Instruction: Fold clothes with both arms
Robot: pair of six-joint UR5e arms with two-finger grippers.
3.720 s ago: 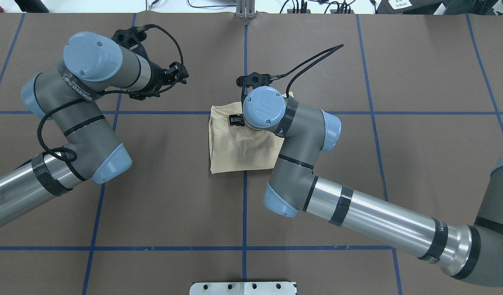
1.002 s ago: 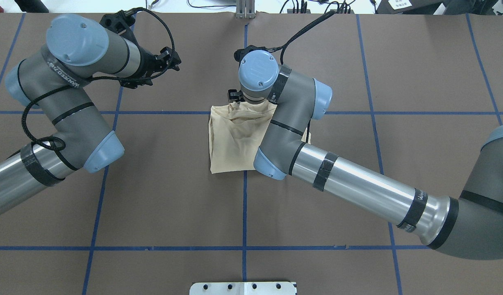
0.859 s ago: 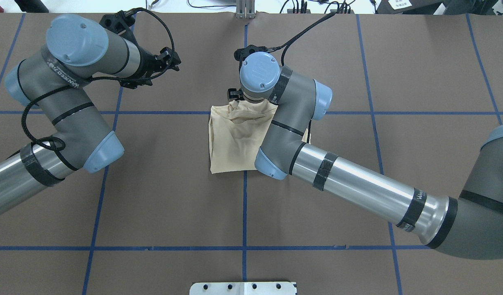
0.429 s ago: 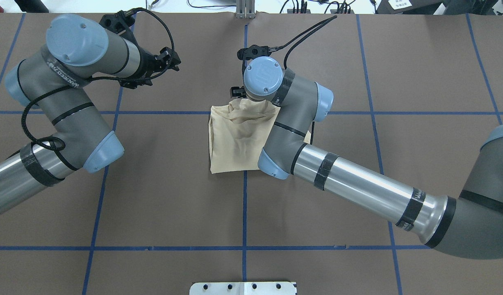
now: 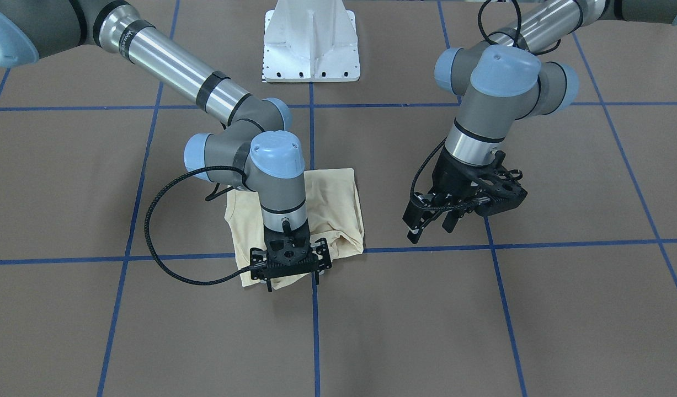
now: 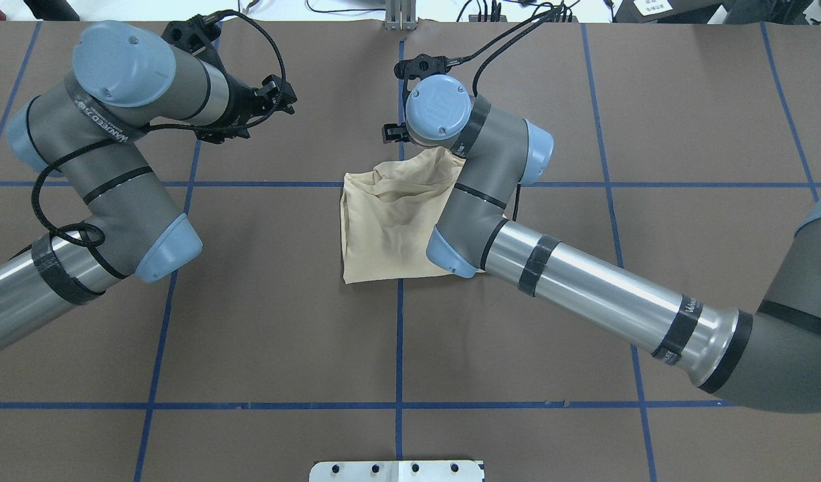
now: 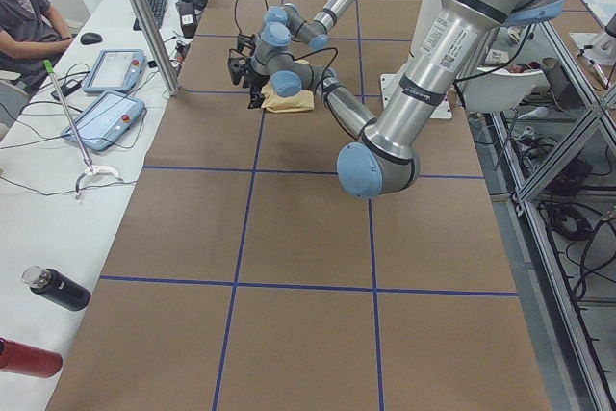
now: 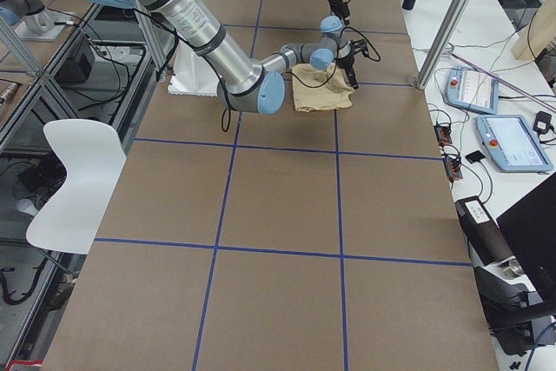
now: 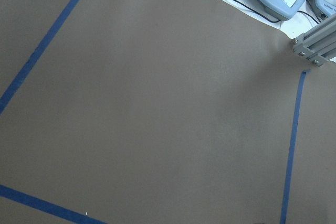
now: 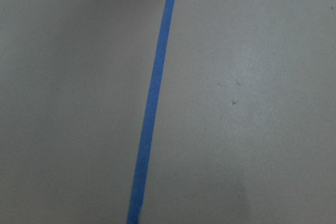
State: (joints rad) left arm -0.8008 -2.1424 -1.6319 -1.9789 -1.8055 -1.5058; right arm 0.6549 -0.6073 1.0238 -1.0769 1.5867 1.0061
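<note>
Right claw shifted farther out, T-shirt staying in place

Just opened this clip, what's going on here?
The right tool is down on a loosely folded cream T-shirt in the middle of the table, at the edge farthest from the robot's base. It is open, with no cloth in its grip. The left tool hangs open and empty off to the side. The shirt looks rumpled, not yet neatly folded.

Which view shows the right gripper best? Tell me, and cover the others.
Exterior front-facing: the right gripper shows clearly, at an edge of the T-shirt. Overhead, its wrist hides nearly all of it. The side views show it tiny; the wrist cameras show only table.
</note>
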